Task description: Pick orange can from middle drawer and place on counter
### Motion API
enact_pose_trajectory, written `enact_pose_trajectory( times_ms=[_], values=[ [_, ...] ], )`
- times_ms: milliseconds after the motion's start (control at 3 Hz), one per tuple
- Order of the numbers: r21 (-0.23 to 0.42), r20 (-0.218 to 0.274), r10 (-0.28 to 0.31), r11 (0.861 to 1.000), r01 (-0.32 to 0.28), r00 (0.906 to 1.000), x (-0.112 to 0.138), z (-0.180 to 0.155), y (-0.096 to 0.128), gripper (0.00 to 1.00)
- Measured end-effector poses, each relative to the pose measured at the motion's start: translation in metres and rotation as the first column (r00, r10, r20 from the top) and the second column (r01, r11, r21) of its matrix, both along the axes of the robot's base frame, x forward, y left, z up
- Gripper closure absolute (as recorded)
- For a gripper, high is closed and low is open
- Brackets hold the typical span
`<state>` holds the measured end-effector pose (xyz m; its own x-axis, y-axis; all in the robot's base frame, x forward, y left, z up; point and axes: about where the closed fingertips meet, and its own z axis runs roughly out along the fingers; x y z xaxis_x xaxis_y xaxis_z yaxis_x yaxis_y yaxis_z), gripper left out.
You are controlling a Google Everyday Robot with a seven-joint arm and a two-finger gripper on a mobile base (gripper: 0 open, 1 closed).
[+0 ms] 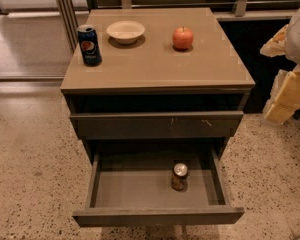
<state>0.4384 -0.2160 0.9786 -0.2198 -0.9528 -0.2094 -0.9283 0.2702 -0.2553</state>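
While gripper [286, 98] hangs rightward, cylindrical orange can [179, 177] stands in grey middle drawer [135, 190].

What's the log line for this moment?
phase: pre-grasp | orange can: upright in open middle drawer | counter: Pepsi can, bowl, apple | gripper: at view's right edge, apart from can

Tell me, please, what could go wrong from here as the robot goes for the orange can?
The hand sits at the right edge, beside the counter, apart from the orange can. The can stands upright in the middle drawer, below the scratched drawer front, so the reach could strike that front or tip the can. The counter holds a Pepsi can, bowl and apple; a careless placement might knock one.
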Motion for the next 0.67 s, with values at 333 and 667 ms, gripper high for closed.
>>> enact_pose_trajectory(
  times_ms=[333, 667],
  values=[
    [0.038, 0.015, 0.001, 0.999, -0.001, 0.9999, 0.005, -0.018, 0.004, 0.42],
    [0.14, 0.001, -0.003, 0.99, 0.003, 1.0, 0.013, -0.074, 0.019, 0.65]
  ],
)
